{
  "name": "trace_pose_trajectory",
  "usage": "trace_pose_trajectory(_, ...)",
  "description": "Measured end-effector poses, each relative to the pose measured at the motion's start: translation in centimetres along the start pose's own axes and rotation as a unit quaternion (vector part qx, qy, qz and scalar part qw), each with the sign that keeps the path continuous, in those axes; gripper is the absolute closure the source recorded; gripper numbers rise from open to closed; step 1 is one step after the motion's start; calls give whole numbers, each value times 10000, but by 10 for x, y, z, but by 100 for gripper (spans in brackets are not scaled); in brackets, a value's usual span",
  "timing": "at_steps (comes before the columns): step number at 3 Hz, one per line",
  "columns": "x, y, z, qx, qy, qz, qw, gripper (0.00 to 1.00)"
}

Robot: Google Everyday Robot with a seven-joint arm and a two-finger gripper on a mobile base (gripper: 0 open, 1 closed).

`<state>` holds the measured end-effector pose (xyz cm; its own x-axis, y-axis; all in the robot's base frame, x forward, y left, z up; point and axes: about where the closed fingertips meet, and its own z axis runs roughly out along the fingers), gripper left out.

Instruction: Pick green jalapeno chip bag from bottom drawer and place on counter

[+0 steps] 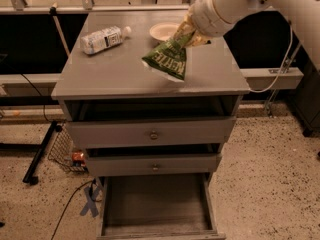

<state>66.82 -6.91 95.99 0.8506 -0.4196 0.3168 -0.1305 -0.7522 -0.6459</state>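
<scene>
The green jalapeno chip bag hangs from my gripper, which is shut on the bag's top corner. The bag is held just above the counter, near its middle, its lower edge close to the surface. My white arm reaches in from the upper right. The bottom drawer is pulled open below, and its grey floor is bare.
A clear plastic water bottle lies on its side at the counter's back left. A pale bowl stands at the back middle, just behind the bag. The two upper drawers with round knobs are slightly open. A wire basket stands left of the cabinet.
</scene>
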Motion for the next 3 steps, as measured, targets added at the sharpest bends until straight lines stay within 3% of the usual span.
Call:
trace_pose_trajectory(2, 46, 3, 32, -338, 75, 36, 9994, 100)
trace_pose_trajectory(3, 47, 1, 36, -338, 57, 36, 9994, 77)
